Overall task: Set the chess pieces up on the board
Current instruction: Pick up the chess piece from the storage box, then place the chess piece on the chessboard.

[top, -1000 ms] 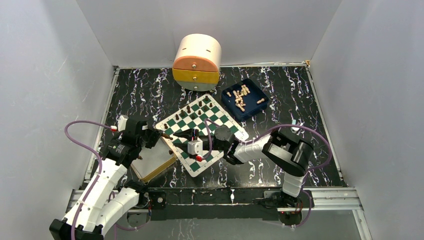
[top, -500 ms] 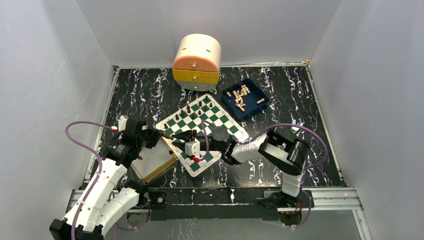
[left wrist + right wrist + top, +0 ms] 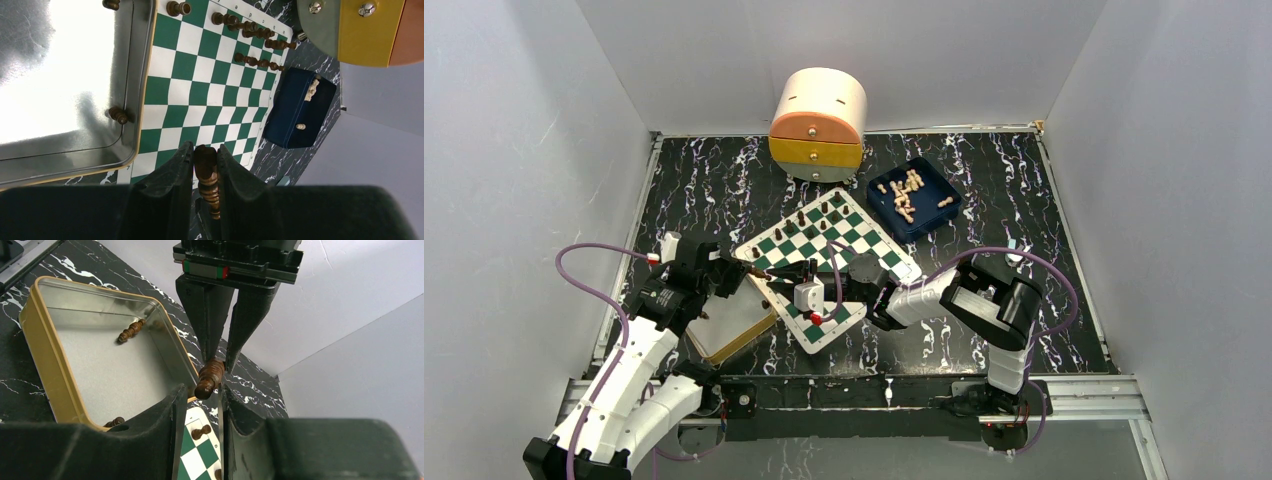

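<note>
Chess piece [image 3: 206,175], dark brown, is clamped between the left gripper's [image 3: 204,148] pads, above the near corner of the board [image 3: 200,95] by the tray [image 3: 37,355]. Its clamped end is hidden between the pads. The right gripper [image 3: 200,392] faces it, jaws parted on either side of the free end. A thin gap shows each side, though contact cannot be ruled out. From the top camera the meeting point is dark and too small to resolve. Dark pieces [image 3: 250,35] stand along the board's far edge. Two lie in the tray, one [image 3: 131,331] in plain sight, another [image 3: 115,421] half hidden behind a right finger. Pale pieces [image 3: 904,195] fill the blue box [image 3: 295,115], where they cannot be counted.
</note>
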Tool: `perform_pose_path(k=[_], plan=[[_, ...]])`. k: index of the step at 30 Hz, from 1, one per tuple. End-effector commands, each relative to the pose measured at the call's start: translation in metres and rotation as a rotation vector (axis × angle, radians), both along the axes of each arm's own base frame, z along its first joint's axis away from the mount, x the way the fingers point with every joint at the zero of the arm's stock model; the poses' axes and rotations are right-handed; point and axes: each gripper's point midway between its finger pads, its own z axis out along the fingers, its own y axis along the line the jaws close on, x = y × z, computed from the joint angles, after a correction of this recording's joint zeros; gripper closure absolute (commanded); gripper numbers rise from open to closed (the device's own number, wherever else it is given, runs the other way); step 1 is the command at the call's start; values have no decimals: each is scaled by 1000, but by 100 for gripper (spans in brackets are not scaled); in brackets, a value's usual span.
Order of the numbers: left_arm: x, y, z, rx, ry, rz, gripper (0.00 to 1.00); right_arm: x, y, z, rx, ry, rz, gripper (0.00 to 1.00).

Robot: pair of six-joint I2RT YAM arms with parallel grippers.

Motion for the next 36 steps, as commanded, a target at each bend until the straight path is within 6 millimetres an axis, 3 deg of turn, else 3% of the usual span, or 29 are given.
perform_pose_path(k=[1,9,17,23,25,28,33,36], plan=[[-4,4,-7,7,22,20,100,0,4,34,111,-54,3,63],[-4,5,-9,8,28,23,100,-3,4,37,122,-54,12,64],[-4,6,-9,4,20,37,100,-6,4,32,110,-41,27,85],[-2,22,-8,69,-19,78,100,-2,-2,37,123,17,-15,89],[0,32,-6,132,-46,89,100,5,-7,41,128,71,-59,89],[2,51,0,256,-87,101,100,17,-11,32,55,197,-138,89],[2,74,17,442,-141,74,100,59,-10,16,-139,511,-316,88],[2,82,26,534,-190,35,100,84,-10,-4,-255,660,-401,89]])
